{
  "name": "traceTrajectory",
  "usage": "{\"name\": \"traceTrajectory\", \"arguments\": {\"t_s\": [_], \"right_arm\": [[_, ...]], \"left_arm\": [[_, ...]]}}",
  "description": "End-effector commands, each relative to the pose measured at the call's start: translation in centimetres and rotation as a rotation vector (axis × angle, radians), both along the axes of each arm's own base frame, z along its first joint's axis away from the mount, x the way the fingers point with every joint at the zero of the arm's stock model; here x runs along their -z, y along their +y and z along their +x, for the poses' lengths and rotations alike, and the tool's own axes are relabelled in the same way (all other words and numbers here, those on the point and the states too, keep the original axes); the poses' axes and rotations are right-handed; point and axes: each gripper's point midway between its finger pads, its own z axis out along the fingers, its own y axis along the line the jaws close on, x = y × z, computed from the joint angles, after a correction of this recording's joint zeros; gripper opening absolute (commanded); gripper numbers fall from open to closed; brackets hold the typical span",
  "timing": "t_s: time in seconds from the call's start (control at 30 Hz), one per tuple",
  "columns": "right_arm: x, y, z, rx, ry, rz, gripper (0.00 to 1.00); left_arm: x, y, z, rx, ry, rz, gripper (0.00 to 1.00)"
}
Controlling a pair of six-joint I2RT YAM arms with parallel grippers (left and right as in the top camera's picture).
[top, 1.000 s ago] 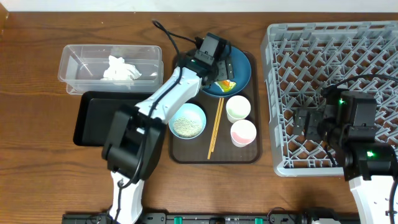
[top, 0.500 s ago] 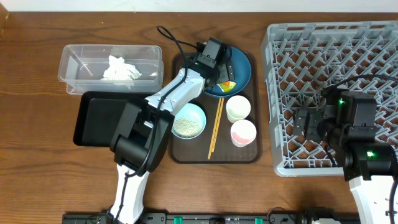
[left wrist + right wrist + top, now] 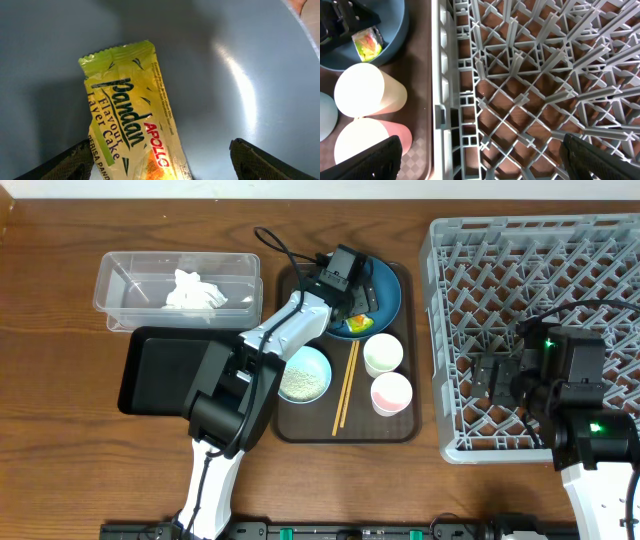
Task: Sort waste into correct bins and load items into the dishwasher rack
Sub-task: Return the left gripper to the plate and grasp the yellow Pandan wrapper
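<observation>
The yellow-green snack wrapper (image 3: 131, 112) lies on the dark blue plate (image 3: 388, 288), also seen in the overhead view (image 3: 362, 324). My left gripper (image 3: 160, 162) is open just above the plate, one finger on each side of the wrapper's lower end. Crumpled tissue (image 3: 193, 290) sits in the clear tub (image 3: 120, 275). The black tray (image 3: 165, 365) lies in front of it. The bowl (image 3: 303, 374) holds rice. Green-white cup (image 3: 383, 353), pink cup (image 3: 391, 393) and chopsticks (image 3: 345, 385) are nearby. My right gripper (image 3: 480, 155) is open over the left edge of the grey rack (image 3: 540, 300).
The plate, bowl, cups and chopsticks all rest on a brown serving tray (image 3: 345, 430) between the bins and the rack. The left arm's cable loops over the tray's far left corner. Bare wooden table lies in front.
My left gripper has moved down a little over the plate, closer to the wrapper. The right arm has not moved.
</observation>
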Motion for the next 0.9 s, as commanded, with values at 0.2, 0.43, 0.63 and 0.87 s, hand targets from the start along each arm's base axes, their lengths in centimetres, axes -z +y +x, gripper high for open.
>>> {"name": "traceTrajectory", "arguments": {"t_s": [0.2, 0.43, 0.63, 0.87], "right_arm": [[-0.8, 0.4, 0.2, -0.006, -0.02, 0.013, 0.99], [-0.8, 0.4, 0.2, -0.006, -0.02, 0.013, 0.99], [-0.8, 0.4, 0.2, -0.005, -0.02, 0.013, 0.99], [-0.8, 0.4, 0.2, -0.006, -0.019, 0.013, 0.99]], "left_arm": [[1.6, -0.1, -0.5, -0.003, 0.034, 0.009, 0.57], [2.0, 0.3, -1.1, -0.003, 0.061, 0.025, 0.19], [0.4, 0.6, -0.9, 0.074, 0.018, 0.062, 0.06], [-7.2, 4.0, 0.7, 0.053, -0.1, 0.046, 0.06]]}}
